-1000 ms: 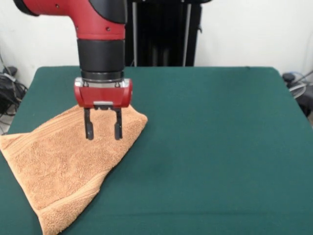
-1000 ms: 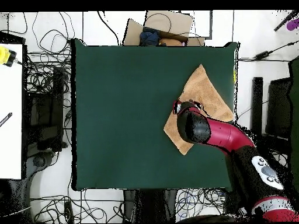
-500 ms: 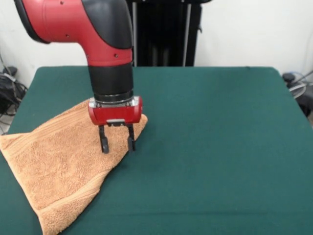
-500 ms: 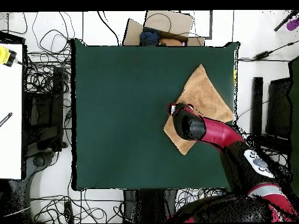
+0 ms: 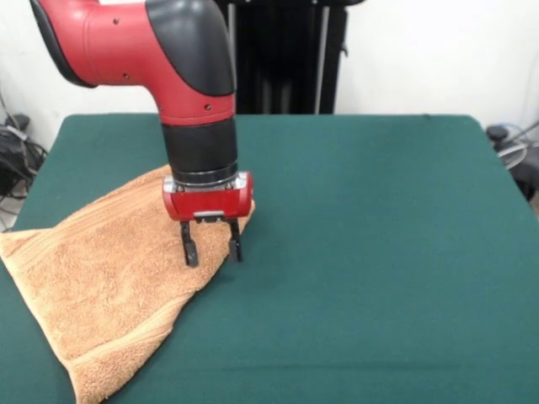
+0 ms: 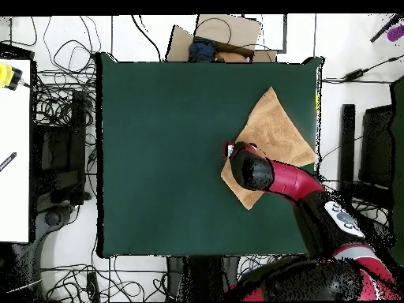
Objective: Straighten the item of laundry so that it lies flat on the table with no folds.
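Observation:
The orange-tan terry towel (image 5: pixel 101 269) lies folded into a rough triangle on the left of the dark green table (image 5: pixel 379 252). Its left corner hangs past the table edge. In the overhead view the towel (image 6: pixel 276 130) is at the right side of the table (image 6: pixel 158 158). My gripper (image 5: pixel 211 249) is open, its fingers pointing down at the towel's right folded edge. One fingertip (image 5: pixel 191 255) is over the towel and the other is at its edge. In the overhead view the arm hides most of the gripper (image 6: pixel 231 150).
The robot pedestal (image 5: pixel 282 55) stands behind the table's far edge. Cables and boxes (image 6: pixel 59 118) lie on the floor around the table. A cardboard box (image 6: pixel 221 35) sits beyond the table's top edge in the overhead view.
My gripper has moved down and to the right in the front view, from over the towel's middle to its right folded edge. It stays open. The towel has not moved.

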`<action>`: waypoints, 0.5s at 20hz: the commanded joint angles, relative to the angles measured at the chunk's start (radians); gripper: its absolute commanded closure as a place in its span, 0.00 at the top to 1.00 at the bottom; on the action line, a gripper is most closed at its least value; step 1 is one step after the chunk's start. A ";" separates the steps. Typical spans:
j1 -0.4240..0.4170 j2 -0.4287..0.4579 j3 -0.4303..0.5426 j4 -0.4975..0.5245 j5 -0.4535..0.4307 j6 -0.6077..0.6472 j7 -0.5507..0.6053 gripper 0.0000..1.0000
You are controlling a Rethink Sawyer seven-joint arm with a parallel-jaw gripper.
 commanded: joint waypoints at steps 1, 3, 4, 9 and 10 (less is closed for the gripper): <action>0.025 0.021 0.089 -0.032 -0.009 0.117 0.035 1.00; 0.021 0.023 0.094 -0.032 -0.013 0.116 0.030 1.00; 0.019 0.023 0.098 -0.030 -0.014 0.117 0.029 0.00; 0.024 0.017 0.092 -0.030 -0.019 0.124 0.023 0.00; 0.023 0.017 0.093 -0.032 -0.020 0.127 0.020 0.00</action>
